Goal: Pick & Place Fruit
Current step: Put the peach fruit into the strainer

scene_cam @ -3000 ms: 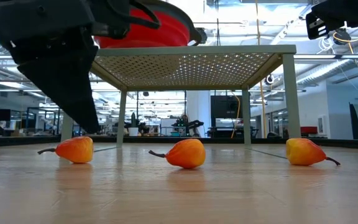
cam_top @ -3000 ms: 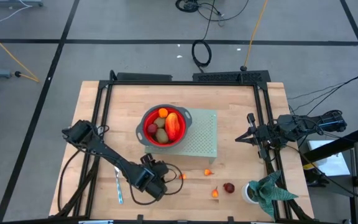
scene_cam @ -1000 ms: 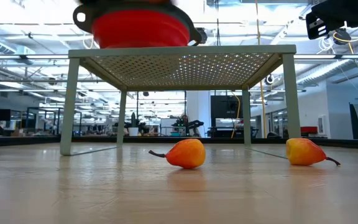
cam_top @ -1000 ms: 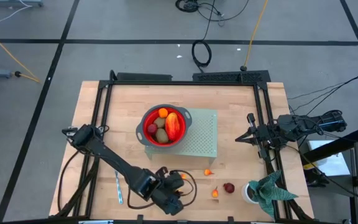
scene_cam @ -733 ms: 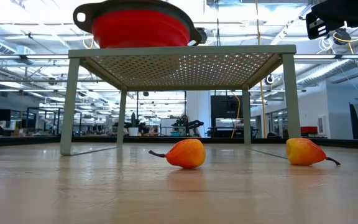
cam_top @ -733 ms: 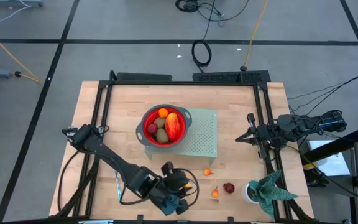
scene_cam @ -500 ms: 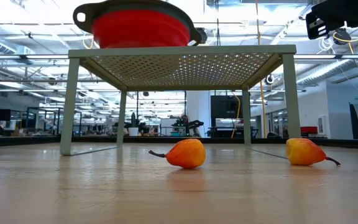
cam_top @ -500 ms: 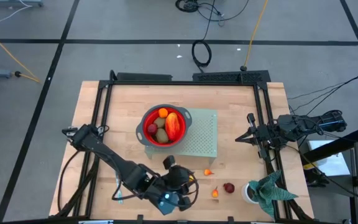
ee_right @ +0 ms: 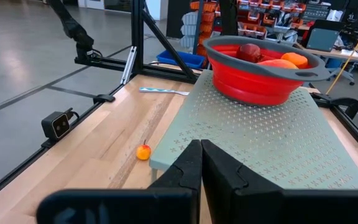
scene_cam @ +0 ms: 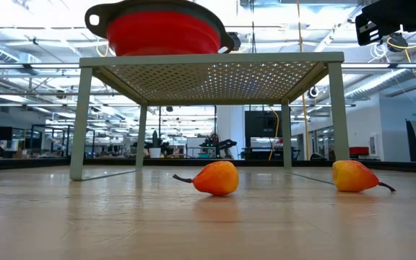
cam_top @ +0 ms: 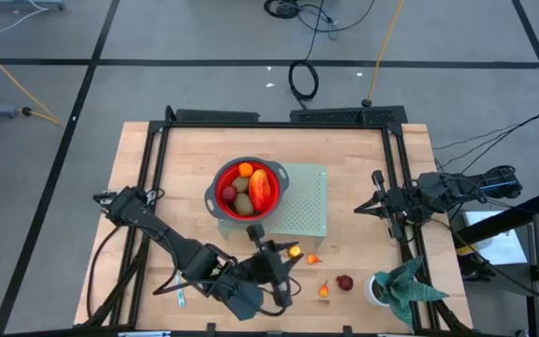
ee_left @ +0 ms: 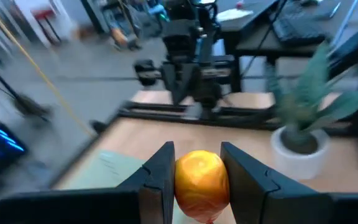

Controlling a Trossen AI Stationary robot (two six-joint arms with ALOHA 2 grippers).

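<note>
Fingers of the left gripper (ee_left: 199,180) clamp a small orange fruit (ee_left: 201,177); its round surface could slip free before reaching the red bowl (cam_top: 244,190); right gripper (ee_right: 200,163) waits, fingers together.

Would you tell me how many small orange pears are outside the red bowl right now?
4. One pear is held in the left gripper; a second lies by the rack's front, a third beside the dark red fruit. A fourth lies on the table under the left gripper.

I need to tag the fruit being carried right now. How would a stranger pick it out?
Start at the red bowl on the green rack. Just in front of the rack, the left gripper holds a small orange fruit between its fingers. The other loose orange fruits lie on the table; only this one is gripped.
</note>
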